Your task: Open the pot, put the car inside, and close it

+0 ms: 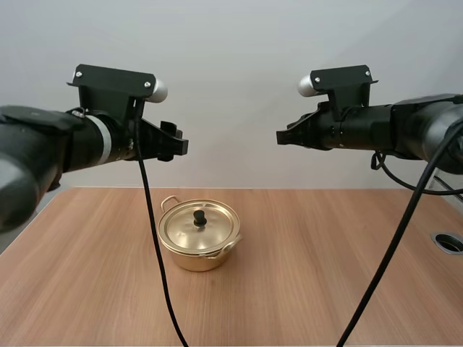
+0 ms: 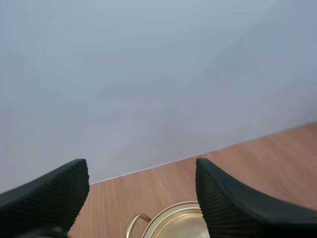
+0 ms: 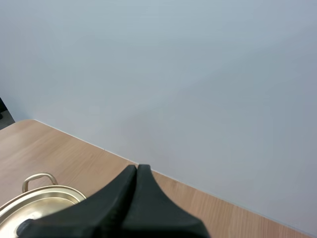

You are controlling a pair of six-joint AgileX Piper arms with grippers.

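Two hands hang above the table (image 1: 325,275), one from each side, touching nothing. The left hand (image 1: 177,147) is spread wide: in its wrist view the two fingers (image 2: 49,193) stand well apart, ribbed faces turned inward, with nothing between them. The right hand (image 1: 282,137) is closed on nothing. In its wrist view the fingers (image 3: 133,198) lie together as one dark wedge.

One pot (image 1: 195,254) stands on the table a little left of the middle. It is gold-coloured, with its one lid (image 1: 189,230) on and one black knob (image 1: 200,217) at the lid's centre. Seen from the pot in the high view, the left hand is toward eleven o'clock and the right hand toward two o'clock.

The pot has two loop handles (image 1: 169,200). The one at ten o'clock shows whole, while the one at four o'clock is partly tucked under the rim. Each wrist view cuts the pot off, showing part of the lid and one handle. In the right wrist view the knob shows beside the fingers.

The table is light brown wood grain. One round hole (image 1: 448,242) sits at its three o'clock edge, cut off by the frame. Beyond the table stands a plain pale grey wall (image 1: 231,72).
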